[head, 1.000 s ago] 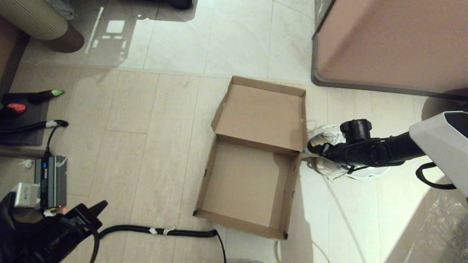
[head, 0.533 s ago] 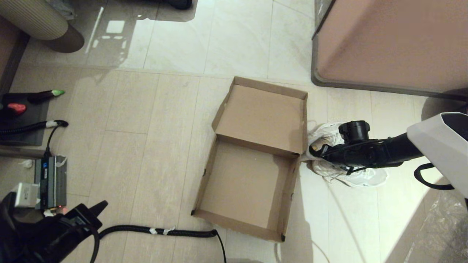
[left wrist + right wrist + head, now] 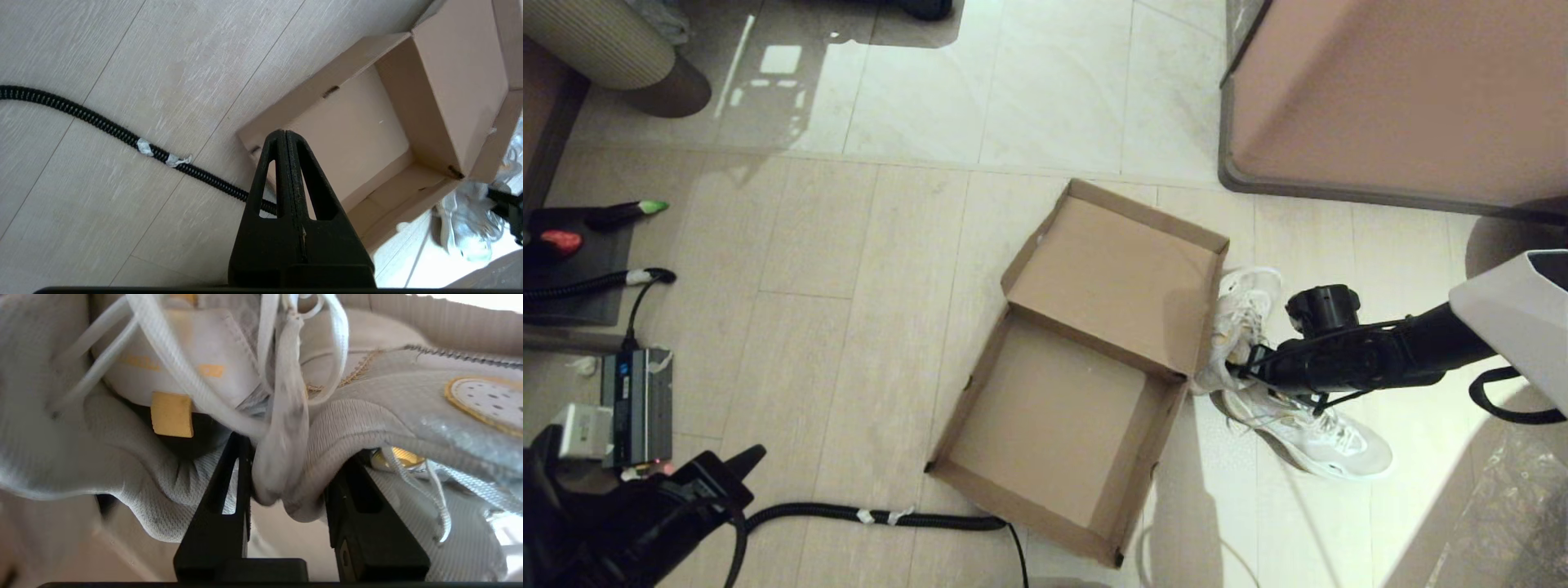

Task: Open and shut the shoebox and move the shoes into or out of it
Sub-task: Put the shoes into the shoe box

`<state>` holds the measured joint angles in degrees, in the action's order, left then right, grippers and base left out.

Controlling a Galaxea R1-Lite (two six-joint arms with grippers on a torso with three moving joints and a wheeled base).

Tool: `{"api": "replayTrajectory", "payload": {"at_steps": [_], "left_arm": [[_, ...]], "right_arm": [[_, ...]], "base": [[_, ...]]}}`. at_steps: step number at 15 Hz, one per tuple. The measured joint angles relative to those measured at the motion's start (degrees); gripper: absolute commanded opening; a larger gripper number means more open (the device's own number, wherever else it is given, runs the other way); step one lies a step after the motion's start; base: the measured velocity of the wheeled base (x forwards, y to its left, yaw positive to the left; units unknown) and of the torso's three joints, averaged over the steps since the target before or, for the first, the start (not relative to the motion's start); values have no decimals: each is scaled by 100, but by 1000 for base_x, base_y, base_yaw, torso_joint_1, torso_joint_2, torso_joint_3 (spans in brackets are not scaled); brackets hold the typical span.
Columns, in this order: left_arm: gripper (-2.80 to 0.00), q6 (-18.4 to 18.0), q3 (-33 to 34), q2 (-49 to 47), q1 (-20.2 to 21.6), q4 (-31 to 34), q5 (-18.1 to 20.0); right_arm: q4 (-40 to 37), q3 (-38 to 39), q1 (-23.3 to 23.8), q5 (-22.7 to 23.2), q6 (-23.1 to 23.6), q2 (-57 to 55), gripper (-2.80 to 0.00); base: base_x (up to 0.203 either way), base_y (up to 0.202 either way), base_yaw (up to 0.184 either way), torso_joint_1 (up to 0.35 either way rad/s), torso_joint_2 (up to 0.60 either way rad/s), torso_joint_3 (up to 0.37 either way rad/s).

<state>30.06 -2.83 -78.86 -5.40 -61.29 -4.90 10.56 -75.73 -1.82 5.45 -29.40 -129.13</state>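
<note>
Down at the near left, the left gripper (image 3: 743, 461) hangs idle well above the floor (image 3: 849, 269), its jaws pressed flat together with nothing between them. A black ribbed cable (image 3: 874, 516) with scraps of pale tape runs along the floorboards from beside it toward the near corner of the shoebox (image 3: 1062, 425). Further left against the wall sit a small dark power unit (image 3: 637, 404) and a black mat (image 3: 580, 269).

The shoebox lies in the middle of the floor, turned at an angle, its hinged lid (image 3: 1119, 278) flung back flat on the far side and the tray empty, bare brown cardboard inside.

Just to the right of the box, touching its right wall, are the shoes (image 3: 1298, 425): one sneaker lies on its side on the pale tiles, the other bunches up against the box corner. The right gripper (image 3: 1245, 371) reaches in over them from the right, and its jaws are narrowed onto folded fabric and laces at the collars, pinching the shoes together. Beyond, at the far right, stands a pinkish-brown cabinet (image 3: 1405, 98).
</note>
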Motion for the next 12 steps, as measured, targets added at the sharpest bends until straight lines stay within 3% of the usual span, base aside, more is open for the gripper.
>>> {"api": "replayTrajectory", "payload": {"at_steps": [4, 12], "left_arm": [[-280, 0, -72, -55, -38, 2, 5], [-280, 4, -313, -220, -150, 2, 13]], "right_arm": [[5, 951, 91, 231, 369, 737, -280], [-321, 2023, 267, 318, 424, 2364, -280]], "base": [[0, 0, 0, 0, 0, 0], [0, 0, 0, 0, 0, 0]]}}
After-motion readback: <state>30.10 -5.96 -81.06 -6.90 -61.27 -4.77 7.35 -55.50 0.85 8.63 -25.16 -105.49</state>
